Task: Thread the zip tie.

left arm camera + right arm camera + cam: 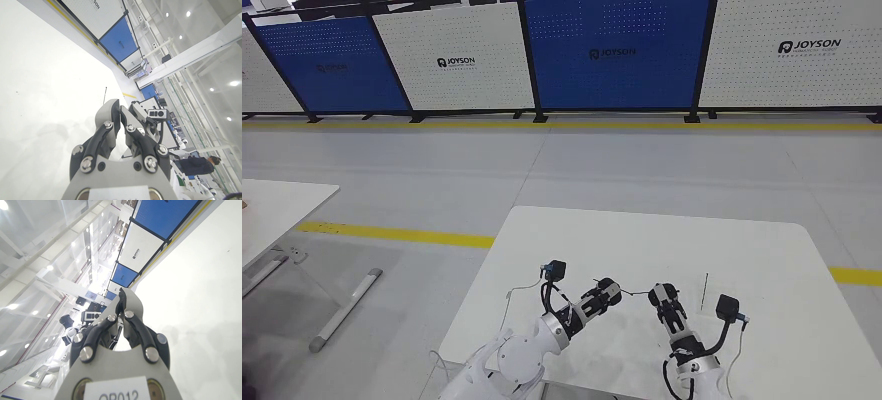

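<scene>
A thin black zip tie (635,293) spans the short gap between my two grippers above the white table (642,240). My left gripper (608,293) is shut on one end; a small black tip (118,108) pokes out between its closed fingertips (113,106). My right gripper (662,296) is shut on the other end, and the black strip (121,294) runs up between its pads and ends at the fingertips. In the left wrist view the right gripper (135,106) sits just beyond my left gripper (119,109), almost touching it.
A second black zip tie (704,290) lies straight on the table to the right of the right gripper, also seen as a thin line (105,95). The table's far half is bare white surface. Its front edge is close under both arms.
</scene>
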`<state>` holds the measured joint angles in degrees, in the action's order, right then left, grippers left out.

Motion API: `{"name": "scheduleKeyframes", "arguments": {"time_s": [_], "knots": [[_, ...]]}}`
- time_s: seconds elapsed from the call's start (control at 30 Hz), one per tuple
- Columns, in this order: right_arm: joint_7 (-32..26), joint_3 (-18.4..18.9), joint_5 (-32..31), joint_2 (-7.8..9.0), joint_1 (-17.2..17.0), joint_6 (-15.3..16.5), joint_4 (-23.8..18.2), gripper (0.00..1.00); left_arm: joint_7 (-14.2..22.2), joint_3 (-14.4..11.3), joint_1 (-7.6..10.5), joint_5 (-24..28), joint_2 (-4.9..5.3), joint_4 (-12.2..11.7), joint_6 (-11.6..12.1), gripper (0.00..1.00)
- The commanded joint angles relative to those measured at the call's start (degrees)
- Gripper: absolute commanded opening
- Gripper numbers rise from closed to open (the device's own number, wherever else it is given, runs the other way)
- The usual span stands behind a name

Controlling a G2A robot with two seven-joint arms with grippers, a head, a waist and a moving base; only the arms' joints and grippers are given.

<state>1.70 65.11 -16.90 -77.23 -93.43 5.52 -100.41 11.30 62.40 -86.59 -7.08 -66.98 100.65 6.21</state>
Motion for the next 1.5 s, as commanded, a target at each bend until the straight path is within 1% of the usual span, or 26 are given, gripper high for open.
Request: {"name": "scheduleKeyframes", "arguments": {"time_s": [0.0,0.3,0.97,1.27,1.37,1.47], "knots": [[0.1,0.2,0.3,-0.01,0.0,0.1,0.1,0.00,0.0,0.0,0.00,0.0,0.00,0.0,0.0,0.00],[-1.3,0.7,1.3,0.09,-0.4,1.5,0.2,0.00,0.0,0.0,0.00,0.0,0.00,0.0,0.0,0.00],[-1.5,-0.1,-0.3,-0.11,0.5,0.6,1.1,0.00,0.0,0.0,0.00,0.0,0.00,0.0,0.0,0.00],[-1.8,-0.2,-0.8,-0.08,0.4,1.6,1.3,0.00,0.0,0.0,0.00,0.0,0.00,0.0,0.0,0.00],[-1.7,-0.1,-1.0,-0.06,0.3,2.4,1.3,0.00,0.1,-0.7,0.00,2.3,-0.21,-0.2,-0.1,0.00],[-1.7,0.0,-0.9,-0.06,0.4,2.6,1.4,0.00,0.6,-1.0,0.09,4.8,-0.37,-0.6,0.3,0.00]]}}
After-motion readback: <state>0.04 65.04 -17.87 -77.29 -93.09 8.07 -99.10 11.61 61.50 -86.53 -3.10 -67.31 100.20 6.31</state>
